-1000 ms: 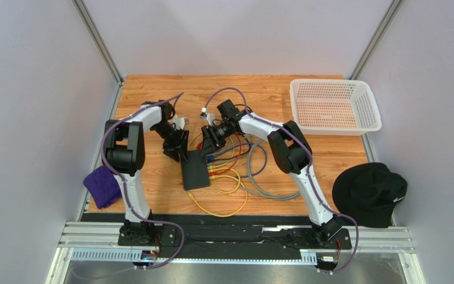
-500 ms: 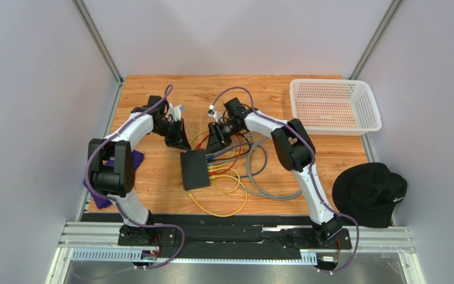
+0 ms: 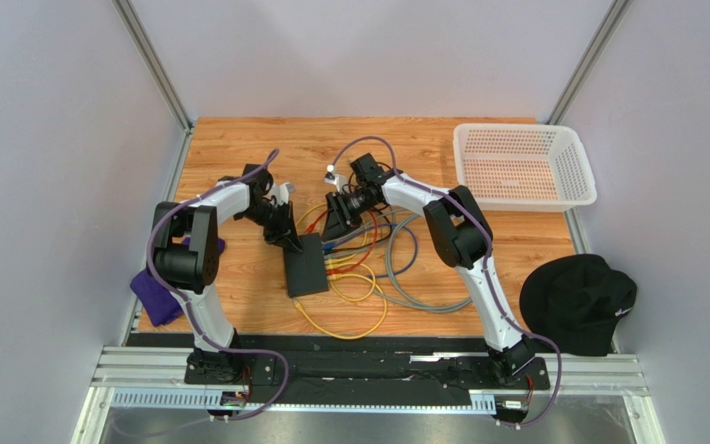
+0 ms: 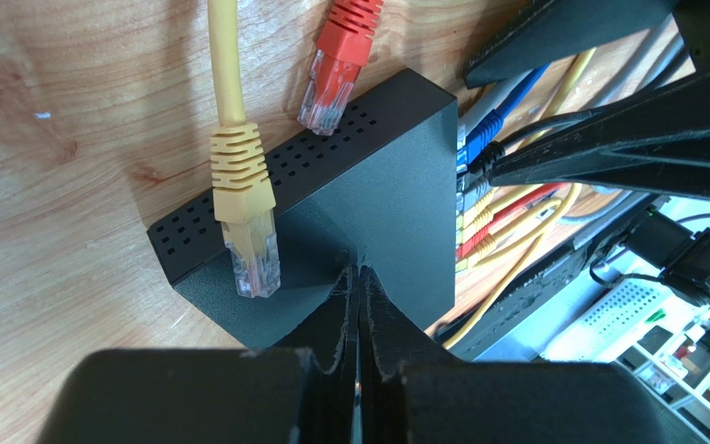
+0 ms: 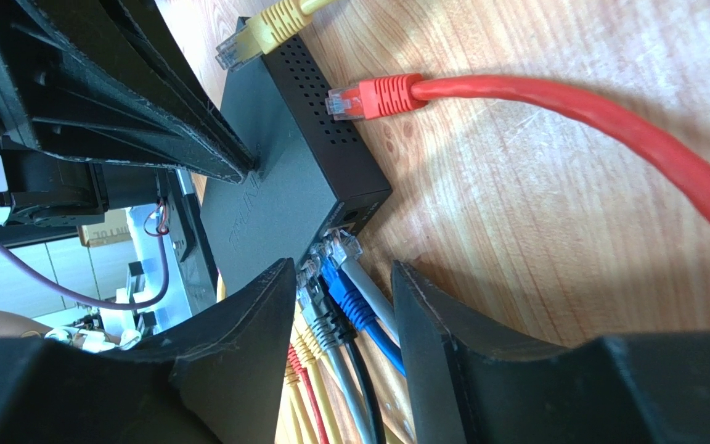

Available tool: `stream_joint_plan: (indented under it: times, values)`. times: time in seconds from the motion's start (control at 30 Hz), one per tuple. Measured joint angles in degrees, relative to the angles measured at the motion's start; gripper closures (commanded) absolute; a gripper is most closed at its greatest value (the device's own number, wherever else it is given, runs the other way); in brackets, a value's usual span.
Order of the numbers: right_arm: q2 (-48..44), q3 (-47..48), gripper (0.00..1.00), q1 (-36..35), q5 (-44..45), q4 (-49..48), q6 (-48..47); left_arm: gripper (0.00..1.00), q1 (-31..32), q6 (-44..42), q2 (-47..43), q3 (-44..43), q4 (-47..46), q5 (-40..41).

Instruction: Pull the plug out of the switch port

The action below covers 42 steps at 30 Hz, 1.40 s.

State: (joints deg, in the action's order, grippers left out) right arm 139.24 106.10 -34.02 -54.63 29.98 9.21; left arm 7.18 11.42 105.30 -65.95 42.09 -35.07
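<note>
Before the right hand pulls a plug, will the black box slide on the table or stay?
The black box looks small, flat and probably light on a smooth wooden table, so alone it would likely slide with the pull. Being so low, it should hardly tip. The shut left hand seems to press on its top, which may hold it.

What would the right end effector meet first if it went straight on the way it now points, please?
Probably the blue plug, seated in the switch and lying between the open fingers of the right end effector. The grey plug beside it could touch first, as depth is unclear.
</note>
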Motion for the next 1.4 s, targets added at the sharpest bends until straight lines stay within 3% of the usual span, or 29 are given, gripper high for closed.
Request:
stream_joint_plan:
  times: [1.07,1.4]
  values:
    - [2.7,1.5,0.64,-1.1,-4.6,-1.4,-2.6,1.0,1.7,1.6,1.4,-2.1,1.4,1.3]
    - [3.6,1.5,0.6,-0.5,-7.8,-2.4,-2.5,1.0,1.7,1.6,1.6,-2.4,1.8,1.3]
